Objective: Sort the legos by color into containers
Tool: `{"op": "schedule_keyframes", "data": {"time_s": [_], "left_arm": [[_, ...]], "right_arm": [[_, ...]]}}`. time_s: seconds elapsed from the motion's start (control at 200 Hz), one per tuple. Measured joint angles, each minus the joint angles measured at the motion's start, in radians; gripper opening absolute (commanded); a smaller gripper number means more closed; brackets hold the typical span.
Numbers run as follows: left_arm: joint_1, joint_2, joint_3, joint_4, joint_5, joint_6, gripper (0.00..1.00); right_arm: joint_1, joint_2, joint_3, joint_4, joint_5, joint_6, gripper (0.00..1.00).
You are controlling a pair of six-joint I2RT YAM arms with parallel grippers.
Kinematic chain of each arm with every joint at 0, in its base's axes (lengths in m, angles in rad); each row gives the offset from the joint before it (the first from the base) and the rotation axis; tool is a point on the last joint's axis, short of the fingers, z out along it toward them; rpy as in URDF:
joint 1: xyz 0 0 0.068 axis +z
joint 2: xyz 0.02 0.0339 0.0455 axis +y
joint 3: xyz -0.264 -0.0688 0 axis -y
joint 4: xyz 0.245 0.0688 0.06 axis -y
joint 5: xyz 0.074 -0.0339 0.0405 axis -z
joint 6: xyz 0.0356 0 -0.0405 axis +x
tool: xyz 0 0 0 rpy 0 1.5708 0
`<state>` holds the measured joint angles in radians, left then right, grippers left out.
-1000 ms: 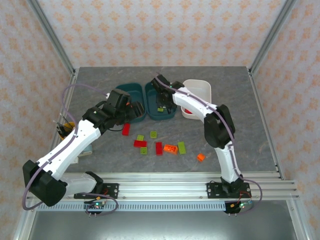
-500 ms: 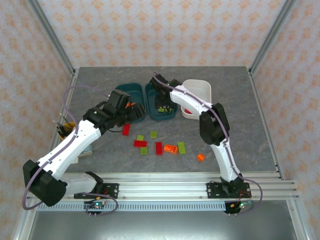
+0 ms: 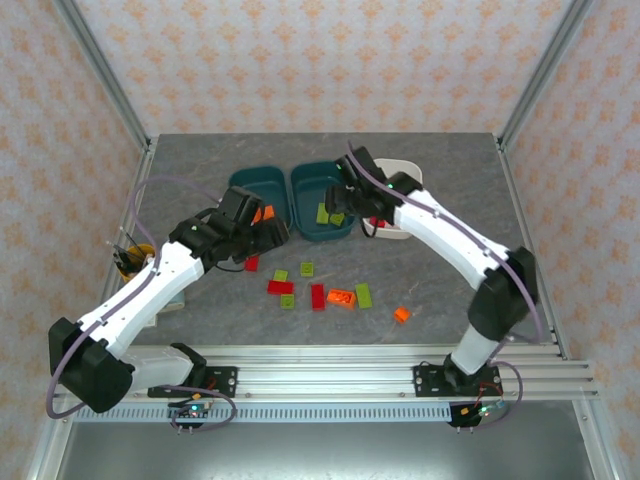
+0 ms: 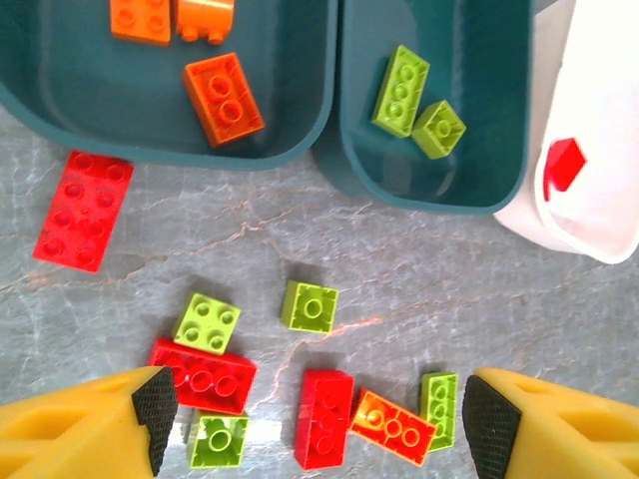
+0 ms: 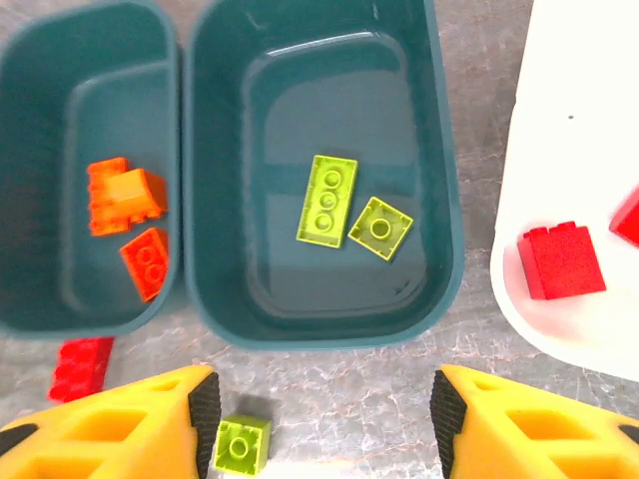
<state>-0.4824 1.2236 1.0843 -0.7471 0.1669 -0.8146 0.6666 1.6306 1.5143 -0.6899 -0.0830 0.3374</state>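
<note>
Left end effector (image 4: 318, 424): jaws spread wide with nothing between them. Its yellow fingers (image 4: 80, 439) are cut off at the lower corners of the wrist frame. Right end effector (image 5: 324, 414): also wide open and empty, at the bottom of its frame below the middle teal bin (image 5: 300, 100).

Left teal bin (image 4: 90, 90): three orange bricks (image 4: 224, 98), the upper two cropped by the frame top.
Middle teal bin: two yellow-green bricks (image 5: 327, 200) just beside each other.
White bin (image 5: 539, 130): one red brick (image 5: 559, 261) shows whole, and a second is clipped at the right edge.

Loose legos on the bench (image 3: 470, 165): a mixed cluster (image 3: 315, 290) of red, yellow-green and one orange sits at centre frame. A lone orange piece (image 3: 401, 314) lies to its right — its shape is too small to read. A red oblong (image 3: 252, 262) is partly hidden under the left arm. In the overhead view the arms cover parts of the bins — the jaw gaps are unreadable there.
</note>
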Motion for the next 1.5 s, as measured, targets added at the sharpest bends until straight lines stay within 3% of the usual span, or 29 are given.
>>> {"op": "schedule_keyframes", "data": {"time_s": [0.2, 0.48, 0.801, 0.971, 1.096, 1.236, 1.501], "left_arm": [[0.0, -0.071, -0.072, -0.043, -0.044, -0.029, 0.77], [0.0, -0.169, -0.162, -0.078, -0.073, -0.057, 0.76], [0.075, 0.071, -0.165, -0.052, -0.097, 0.137, 0.72], [0.101, 0.076, -0.165, -0.049, -0.098, 0.195, 0.73], [0.101, -0.023, -0.166, -0.069, -0.126, 0.172, 0.74], [0.101, -0.212, -0.178, -0.148, -0.2, 0.077, 0.74], [0.101, -0.54, -0.203, -0.314, -0.287, -0.08, 0.75]], "right_arm": [[0.05, -0.172, -0.2, 0.072, -0.053, -0.026, 0.6], [0.159, -0.196, -0.319, 0.116, -0.069, -0.033, 0.6], [0.169, -0.135, -0.32, 0.245, -0.165, -0.014, 0.61], [0.183, -0.088, -0.311, 0.286, -0.179, 0.003, 0.62], [0.246, 0.039, -0.221, 0.28, -0.178, 0.002, 0.65], [0.339, 0.19, -0.1, 0.265, -0.163, 0.007, 0.78], [0.432, 0.47, 0.225, 0.153, -0.019, 0.079, 0.85]]}}
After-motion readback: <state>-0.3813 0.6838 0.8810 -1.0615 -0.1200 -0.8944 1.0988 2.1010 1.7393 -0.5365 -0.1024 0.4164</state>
